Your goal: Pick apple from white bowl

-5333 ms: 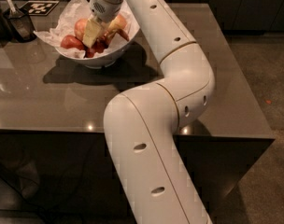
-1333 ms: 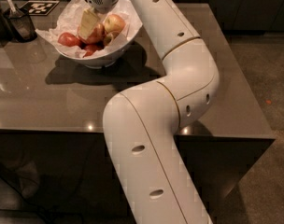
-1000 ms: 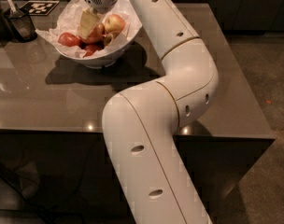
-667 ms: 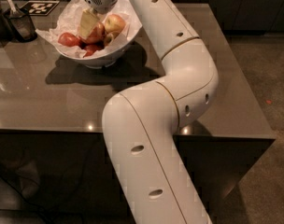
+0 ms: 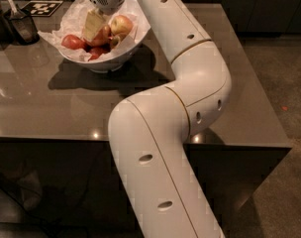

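Crowded bowl, open bench in front

The gripper (image 5: 92, 28) hangs inside the white bowl (image 5: 116, 58) near the bench's far-left corner, just left of the apple (image 5: 122, 24), with smaller red apples (image 5: 71, 41) packed beneath and crumpled paper (image 5: 76, 11) rising round the rim. The white arm (image 5: 190, 68) bars the bowl's right side, and a dark cup (image 5: 23, 28) stands by the left edge — there is free passage over the near-left bench top (image 5: 51, 108).

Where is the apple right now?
Camera view, upper left: the apple lies in the white bowl, right of the gripper, which reaches into the bowl too.
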You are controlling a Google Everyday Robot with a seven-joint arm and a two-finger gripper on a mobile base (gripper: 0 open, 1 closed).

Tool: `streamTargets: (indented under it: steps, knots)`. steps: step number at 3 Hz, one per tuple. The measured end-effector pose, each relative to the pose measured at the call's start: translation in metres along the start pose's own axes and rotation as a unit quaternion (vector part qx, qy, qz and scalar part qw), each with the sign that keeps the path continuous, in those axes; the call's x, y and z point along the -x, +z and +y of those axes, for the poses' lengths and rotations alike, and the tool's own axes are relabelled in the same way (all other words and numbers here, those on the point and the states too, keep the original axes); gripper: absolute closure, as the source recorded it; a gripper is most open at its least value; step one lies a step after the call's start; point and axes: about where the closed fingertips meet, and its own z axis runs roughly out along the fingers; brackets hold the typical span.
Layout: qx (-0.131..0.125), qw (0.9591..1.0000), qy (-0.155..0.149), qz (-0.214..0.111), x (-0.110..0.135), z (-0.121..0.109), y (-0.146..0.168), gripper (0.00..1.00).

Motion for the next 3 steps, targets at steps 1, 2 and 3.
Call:
streamTargets:
  steps: [1,2,3]
  knots:
    - [0.0,1.0,0.0,0.0,0.0,0.0,0.0,0.36]
    - [0.0,1.0,0.0,0.0,0.0,0.0,0.0,0.12]
    - [0.0,1.0,0.0,0.0,0.0,0.0,0.0,0.0]
